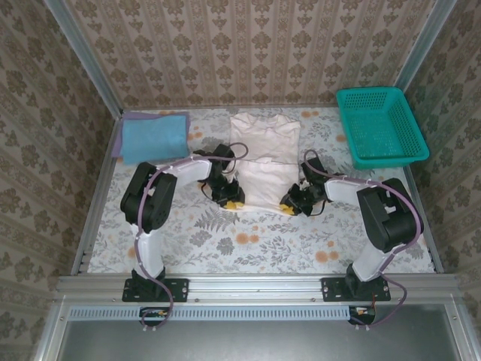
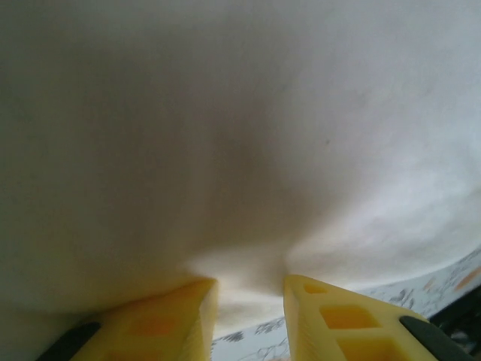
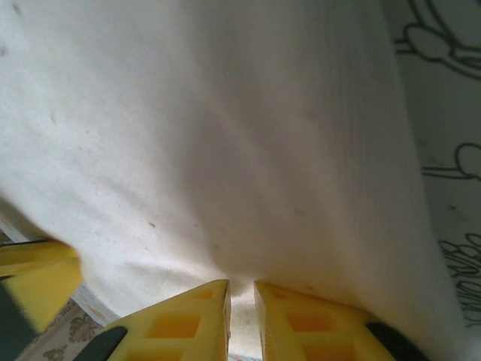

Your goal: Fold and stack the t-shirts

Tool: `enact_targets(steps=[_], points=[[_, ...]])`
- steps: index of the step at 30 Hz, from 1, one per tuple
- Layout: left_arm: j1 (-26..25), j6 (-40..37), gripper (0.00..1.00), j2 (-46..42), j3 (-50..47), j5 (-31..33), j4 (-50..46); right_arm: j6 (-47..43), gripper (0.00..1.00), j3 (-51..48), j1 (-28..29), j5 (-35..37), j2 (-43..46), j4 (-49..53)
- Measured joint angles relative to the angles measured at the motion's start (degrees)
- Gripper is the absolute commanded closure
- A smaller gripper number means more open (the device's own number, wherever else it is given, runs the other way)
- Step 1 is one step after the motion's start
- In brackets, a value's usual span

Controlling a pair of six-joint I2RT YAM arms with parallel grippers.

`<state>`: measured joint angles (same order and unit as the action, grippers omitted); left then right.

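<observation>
Wallpapered walls close round a table [image 1: 225, 241] laid with a flowered cloth; at its far left corner lies the light blue t-shirt [image 1: 154, 137], flat and squared off, which we judge already folded, its near edge right beside the left arm; next comes the left gripper [image 2: 249, 282], down at the near left corner of the off-white t-shirt [image 1: 263, 154]; its yellow fingers stand narrowly parted, the hem puckers into the gap between them, and we take that for a pinch on the cloth.

That shirt lies lengthwise in the middle of the table, collar end away from the arm bases and hem toward them; we cannot make out its chest print; the right gripper [image 3: 241, 286] sits at the near right corner, its fingers all but together with a thin fold of the same cloth caught between them; beyond it, at the far right, stands the teal basket [image 1: 406, 154], no part of this job.

We expect the shirt to be light, limp and in no way fragile; cotton should not slip from the pads, yet it will sag between two holds and drag on the tablecloth; the hem corners are the right places to take it, pinching through every layer, with both sides kept level and gently taut while the hem is carried toward the collar.
</observation>
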<state>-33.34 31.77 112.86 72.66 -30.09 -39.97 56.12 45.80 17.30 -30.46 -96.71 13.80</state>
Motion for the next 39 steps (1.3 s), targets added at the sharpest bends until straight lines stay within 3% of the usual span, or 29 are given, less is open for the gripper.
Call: enact_targets(steps=[5,13,17,20,25,30,35,39], points=[[-0.85,-1.7,0.68,-4.26,-5.97,-0.02,2.99,-0.35,0.79,-5.55,0.2,0.0,3.74,-4.83],[-5.31,-2.03,0.67,-11.8,-16.41,-1.66,4.0,-0.85,0.77,-14.25,3.5,-0.2,12.83,-4.09],[-7.08,-1.68,0.59,-15.37,-19.39,-1.75,0.44,-0.68,0.71,-16.79,5.66,-0.15,18.08,-0.02],[-6.38,-1.44,0.54,-17.73,-18.53,-0.96,-4.68,-0.5,0.63,-17.29,6.23,0.48,23.08,5.75],[-1.01,-1.55,0.54,-18.73,-8.72,-1.2,-10.03,-1.77,0.63,-10.73,6.23,3.13,25.86,16.46],[2.69,-1.55,0.62,-13.7,7.5,-2.34,-10.8,-1.79,0.72,0.22,5.79,4.52,20.39,17.29],[1.79,-1.36,0.65,-1.22,20.48,-4.24,-8.61,0.15,0.81,13.53,5.11,5.44,4.61,13.38],[1.2,-1.16,0.65,6.1,24.57,-4.61,-7.63,2.36,0.82,21.7,4.74,5.16,-5.31,11.15]])
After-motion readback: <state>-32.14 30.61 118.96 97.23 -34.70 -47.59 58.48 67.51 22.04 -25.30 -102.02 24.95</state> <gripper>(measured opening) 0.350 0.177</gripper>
